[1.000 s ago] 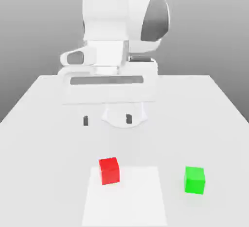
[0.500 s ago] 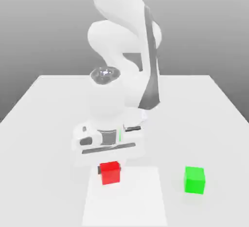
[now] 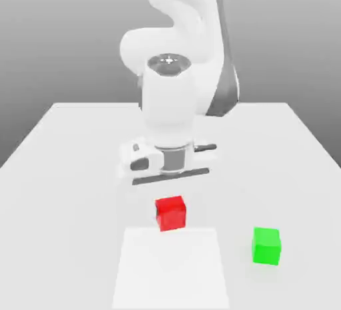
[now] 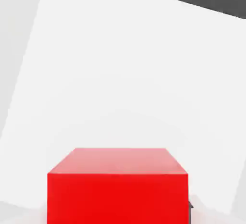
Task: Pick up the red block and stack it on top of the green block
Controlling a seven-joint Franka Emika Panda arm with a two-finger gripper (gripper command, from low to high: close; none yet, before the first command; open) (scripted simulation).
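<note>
The red block (image 3: 170,213) hangs just under the white hand, a little above the table, with my gripper (image 3: 170,202) shut on it. In the hand view the red block (image 4: 116,184) looms close, and a dark sliver of one finger (image 4: 190,205) shows beside it. The green block (image 3: 266,246) rests on the table toward the exterior view's right, apart from the red one and nearer the front edge.
A brighter white square patch (image 3: 172,269) lies on the grey-white table (image 3: 60,189) in front of the held block. The arm's base and body (image 3: 176,102) rise behind the hand. Open tabletop surrounds the green block.
My gripper came down from high above the table, shut on the red block, and has lifted it and carried it a little toward the exterior view's right. The green block has not moved.
</note>
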